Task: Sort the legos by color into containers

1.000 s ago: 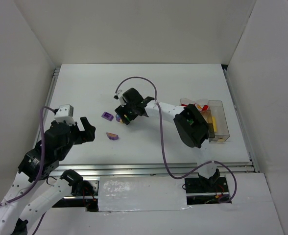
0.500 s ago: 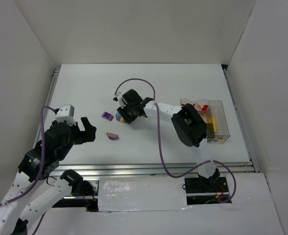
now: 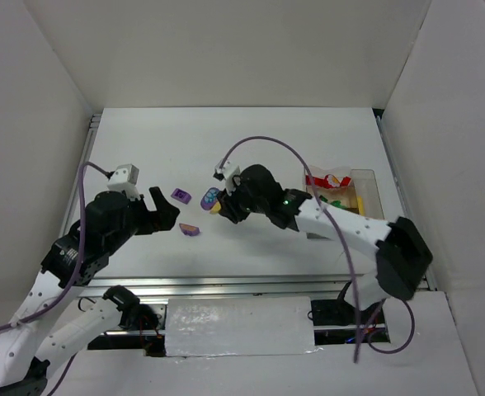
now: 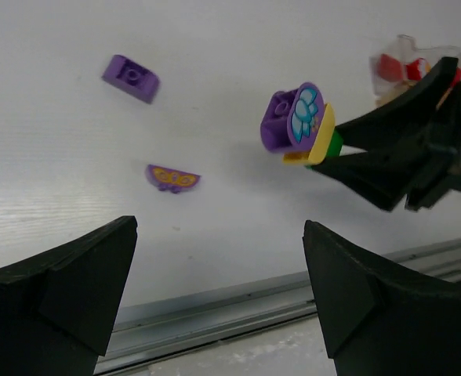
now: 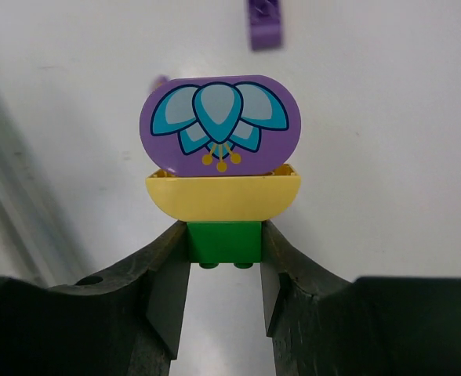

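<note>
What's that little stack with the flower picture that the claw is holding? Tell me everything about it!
The stack is three shiny plastic bricks clicked together: a rounded purple piece printed with a blue flower, a pale yellow rounded piece under it, and a small green brick at the bottom. The right claw pinches only the green brick, one finger on each side, holding the stack out over the white table.

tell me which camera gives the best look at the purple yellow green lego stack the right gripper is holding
Right wrist: the lego stack fills the frame head-on, its green base pinched by the right gripper. Left wrist shows it smaller, side-on. Top external shows only a tiny speck.
</note>
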